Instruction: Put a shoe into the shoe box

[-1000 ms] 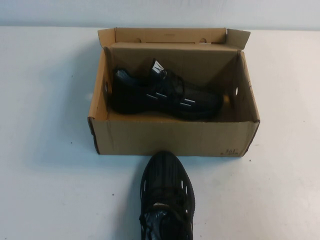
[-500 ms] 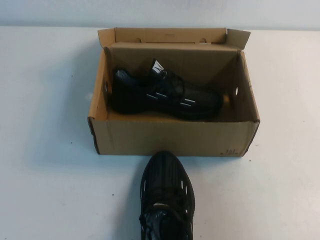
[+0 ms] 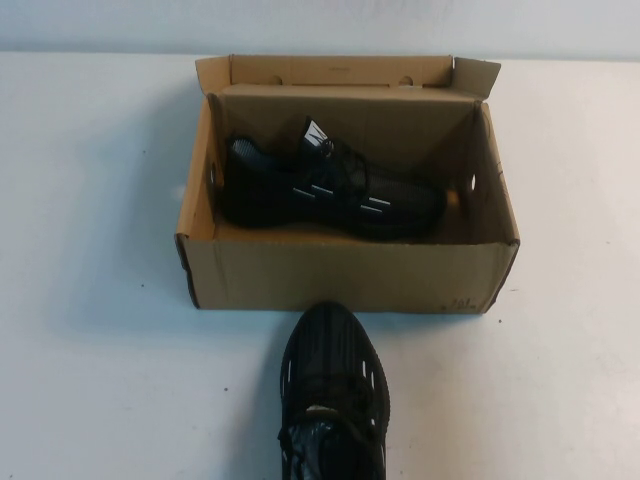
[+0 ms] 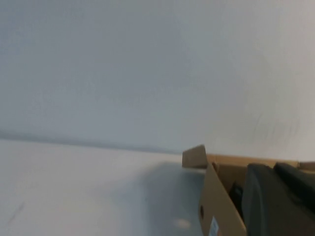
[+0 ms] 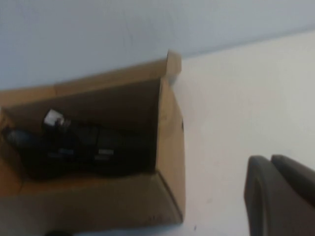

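A: Where are the arms?

B: Neither reaches into the high view. The left gripper [image 4: 278,199] shows only in its own wrist view as a dark blurred shape, hanging off the box's 9 o'clock side, fingers pressed together and empty. The right gripper [image 5: 280,194] hangs off the 3 o'clock side above bare table, likewise closed on nothing.

A: And the surface?

B: A plain white table [image 3: 90,350], with a pale wall [image 3: 100,25] along its far edge at 12 o'clock.

A: Nearest thing?

B: At 6 o'clock, a black knit sneaker with silver dashes [image 3: 333,395] sits on the table, toe pointing to 12 o'clock and just short of the box's front wall; I cannot tell if they touch.

A: The box?

B: A brown corrugated cardboard shoe box [image 3: 340,275] sits at the table's centre, its hinged lid folded back toward 12 o'clock, with small print at its near right corner. Inside, the matching black sneaker with a white-logo tongue tab [image 3: 330,190] lies lengthwise, heel to 9 o'clock, toe to 3 o'clock.
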